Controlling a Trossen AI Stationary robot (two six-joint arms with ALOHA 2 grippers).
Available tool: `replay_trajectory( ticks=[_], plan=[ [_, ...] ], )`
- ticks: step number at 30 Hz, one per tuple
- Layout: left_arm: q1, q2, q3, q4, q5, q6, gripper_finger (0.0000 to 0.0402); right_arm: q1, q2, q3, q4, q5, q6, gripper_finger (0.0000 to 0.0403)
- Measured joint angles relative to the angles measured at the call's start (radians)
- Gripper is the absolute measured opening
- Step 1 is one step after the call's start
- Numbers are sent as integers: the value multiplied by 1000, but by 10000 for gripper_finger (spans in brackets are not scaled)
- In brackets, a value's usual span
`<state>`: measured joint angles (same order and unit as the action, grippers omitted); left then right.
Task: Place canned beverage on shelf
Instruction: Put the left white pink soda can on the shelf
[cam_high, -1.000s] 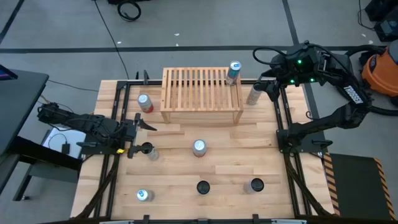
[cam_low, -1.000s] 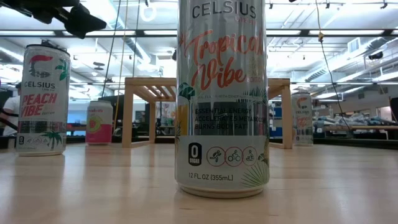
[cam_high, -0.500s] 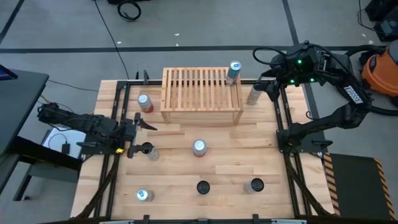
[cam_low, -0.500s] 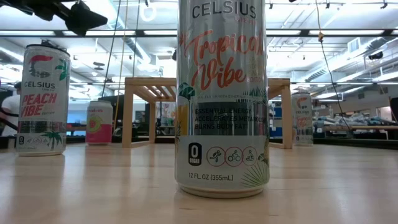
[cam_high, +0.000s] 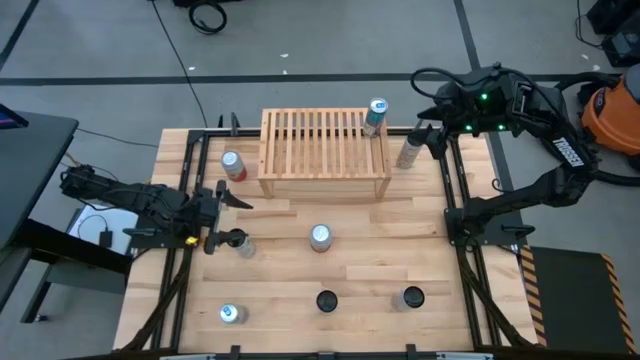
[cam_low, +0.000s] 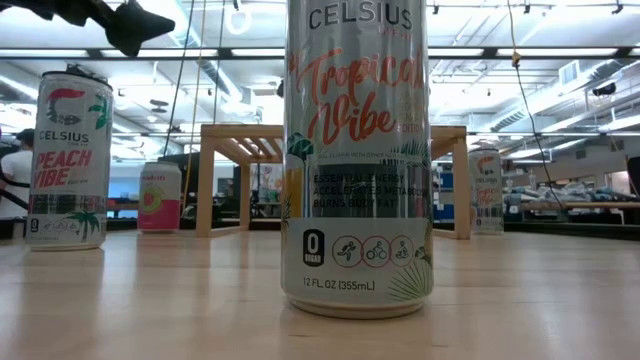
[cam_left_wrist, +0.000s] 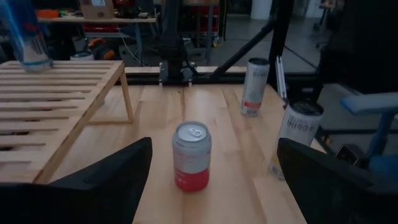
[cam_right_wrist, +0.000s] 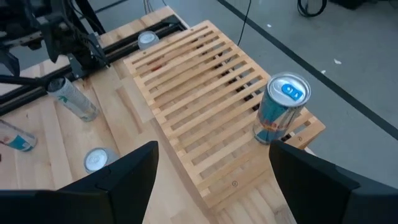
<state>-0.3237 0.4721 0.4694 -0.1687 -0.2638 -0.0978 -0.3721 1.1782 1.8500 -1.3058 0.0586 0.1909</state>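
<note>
The blue-topped can (cam_right_wrist: 282, 108) stands upright at the far right corner of the shelf (cam_high: 324, 150), close to its edge. Your right claw (cam_high: 432, 133) hangs just beside and above it, jaws spread wide, empty. Swing carelessly and you'll likely knock that can off. Your left claw (cam_high: 222, 197) waits wide open, empty, facing the red can (cam_left_wrist: 191, 155) on the counter (cam_high: 370, 265).

Shelf (cam_high: 324, 150) light natural wood, slatted top. Can on shelf corner (cam_right_wrist: 281, 109): blue body, silver lid with blue tab. Can left of shelf (cam_left_wrist: 191, 156): silver upper half, red lower band. Near can in front of shelf (cam_low: 358, 155): silver-white, coral script, green palm leaves, black lettering. Far-left can (cam_low: 68, 160): white, red-pink lettering, green leaf print. Table (cam_high: 370, 260) pale wood planks. Both arms black.
</note>
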Motion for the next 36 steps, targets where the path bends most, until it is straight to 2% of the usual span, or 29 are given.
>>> replay_trajectory(
  ticks=[5,9,14,21,26,36],
  plan=[
    [-1,0,0,3,9,-32,355,0,0,0,3,0,-1,316],
    [-1,3,0,1,106,-83,355,0,0,0,3,0,-8,316],
    [-2,33,0,-11,134,-134,355,0,0,0,3,0,-9,316],
    [-1,136,100,-187,119,-205,355,0,0,0,3,0,-7,316],
    [-1,203,197,-288,118,-189,355,0,0,0,3,0,-8,316],
    [-1,295,271,-524,118,-356,355,0,0,0,2,-6,-10,316]
  ],
)
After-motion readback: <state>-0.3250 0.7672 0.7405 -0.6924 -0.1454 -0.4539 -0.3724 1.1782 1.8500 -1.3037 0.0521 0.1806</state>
